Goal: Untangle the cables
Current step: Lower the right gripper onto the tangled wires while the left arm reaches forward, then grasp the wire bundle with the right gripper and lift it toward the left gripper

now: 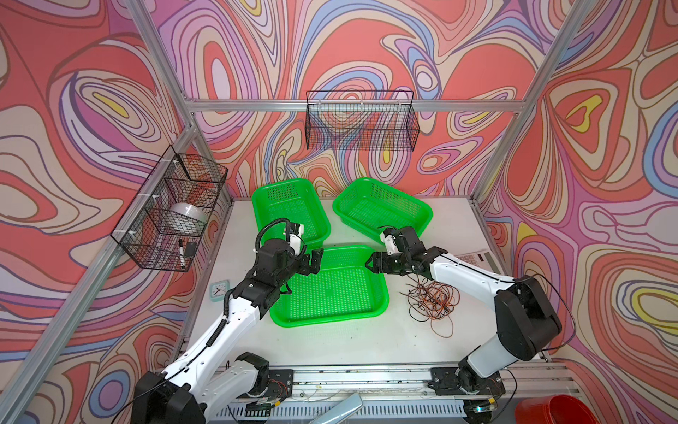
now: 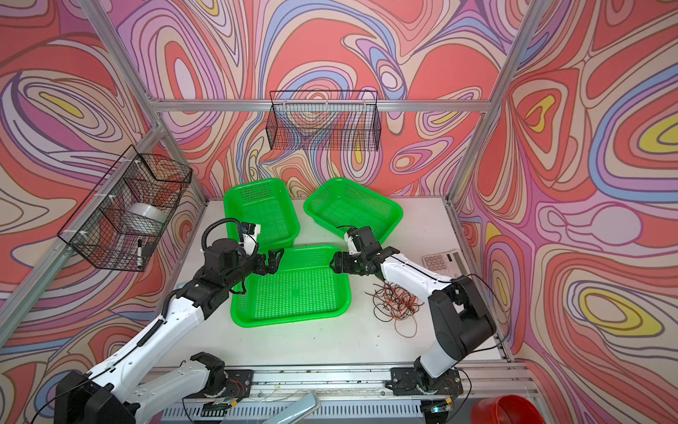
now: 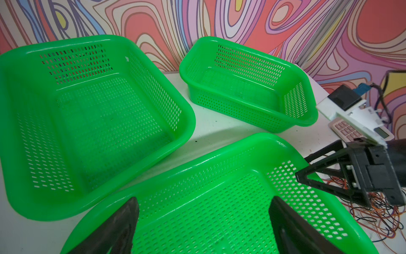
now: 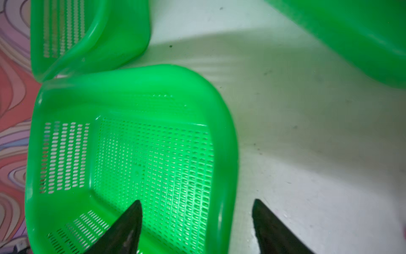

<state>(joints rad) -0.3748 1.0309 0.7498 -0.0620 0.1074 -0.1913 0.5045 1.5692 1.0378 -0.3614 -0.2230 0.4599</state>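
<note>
cables (image 1: pixel 433 299) tangled, untouched | left fingers (image 3: pixel 118 231) wide apart, empty | right fingers (image 4: pixel 125 228) wide apart, empty

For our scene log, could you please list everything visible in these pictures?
baskets: three, green, two at the table's back, one in the middle
cables: one tangle, orange, brown and black, on the table right of the middle basket
calculator: one, pale, table's right edge
clock: one, pale green, table's left edge
wire racks: two, black, back wall and left wall
marker: one, white and black, in the left rack
bowl: one, white, in the left rack
tub: one, red, off the table
table: one, white
left end effector: black, open, over the middle basket's left rim
right end effector: black, open, at its right rim
</note>
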